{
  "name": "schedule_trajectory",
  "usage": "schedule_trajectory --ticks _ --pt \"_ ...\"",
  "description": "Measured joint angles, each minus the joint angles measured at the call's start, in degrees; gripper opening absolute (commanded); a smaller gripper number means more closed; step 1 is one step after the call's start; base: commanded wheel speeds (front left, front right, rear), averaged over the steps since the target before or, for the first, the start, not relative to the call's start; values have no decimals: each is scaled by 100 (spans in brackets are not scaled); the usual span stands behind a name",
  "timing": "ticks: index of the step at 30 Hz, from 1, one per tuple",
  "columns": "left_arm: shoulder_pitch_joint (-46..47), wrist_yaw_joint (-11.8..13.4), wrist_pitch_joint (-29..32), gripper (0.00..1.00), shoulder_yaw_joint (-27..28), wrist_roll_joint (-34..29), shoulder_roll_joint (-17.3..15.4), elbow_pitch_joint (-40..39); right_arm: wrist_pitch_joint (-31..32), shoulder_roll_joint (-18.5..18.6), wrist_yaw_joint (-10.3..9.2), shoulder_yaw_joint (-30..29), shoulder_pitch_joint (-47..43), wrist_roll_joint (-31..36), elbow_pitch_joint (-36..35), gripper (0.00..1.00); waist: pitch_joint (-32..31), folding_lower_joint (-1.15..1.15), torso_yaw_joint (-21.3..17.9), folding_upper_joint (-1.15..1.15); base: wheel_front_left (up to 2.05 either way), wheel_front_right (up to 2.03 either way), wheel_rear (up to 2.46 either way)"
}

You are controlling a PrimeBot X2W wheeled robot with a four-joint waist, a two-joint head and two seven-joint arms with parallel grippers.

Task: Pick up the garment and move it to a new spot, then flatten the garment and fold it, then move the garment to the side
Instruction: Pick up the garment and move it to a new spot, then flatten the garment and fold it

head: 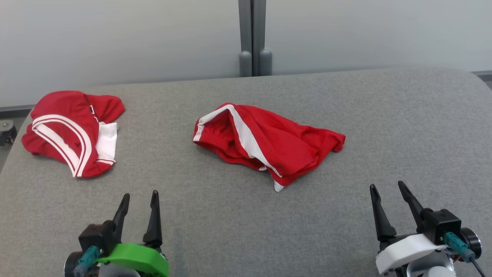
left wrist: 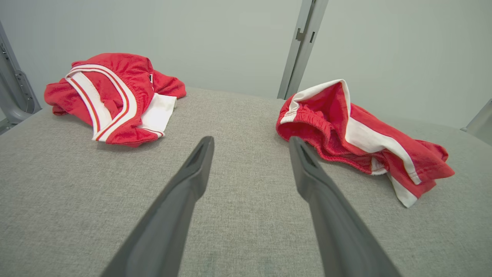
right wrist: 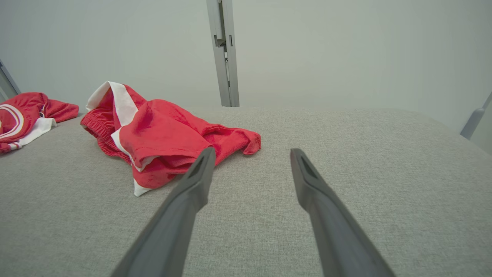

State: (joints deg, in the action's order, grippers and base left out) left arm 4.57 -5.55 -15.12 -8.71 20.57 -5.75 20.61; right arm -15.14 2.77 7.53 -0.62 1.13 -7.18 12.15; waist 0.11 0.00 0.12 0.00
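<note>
Left end effector [head: 140,193] released over grey fabric-covered bench [head: 230,231], right end effector [head: 386,184] released, crumpled red shorts with white side stripe [head: 269,142] mid-bench, apart from both, second red-and-white garment [head: 73,130] far left

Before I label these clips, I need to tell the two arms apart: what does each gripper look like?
The left gripper has two long, tapered dark fingers on a black block, a bright green shell and a teal plug. The right gripper has the same fingers and block, but a white shell, and a dark cable trails from its teal plug.
</note>
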Motion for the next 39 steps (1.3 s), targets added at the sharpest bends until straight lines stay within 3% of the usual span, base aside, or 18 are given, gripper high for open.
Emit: schedule_trajectory --ticks 12,30,39 --pt "-506 -134 0 100 345 -308 254 -254 0 0 0 53 -81 -93 67 100 -88 0 38 0 0 0 0" --pt "-508 -174 0 100 352 -292 286 -334 1 0 0 105 -67 -102 85 100 -27 0 102 0 0 0 0" --pt "-404 -175 0 100 149 -269 289 -352 0 0 0 665 359 74 546 100 164 0 359 0 0 0 0"
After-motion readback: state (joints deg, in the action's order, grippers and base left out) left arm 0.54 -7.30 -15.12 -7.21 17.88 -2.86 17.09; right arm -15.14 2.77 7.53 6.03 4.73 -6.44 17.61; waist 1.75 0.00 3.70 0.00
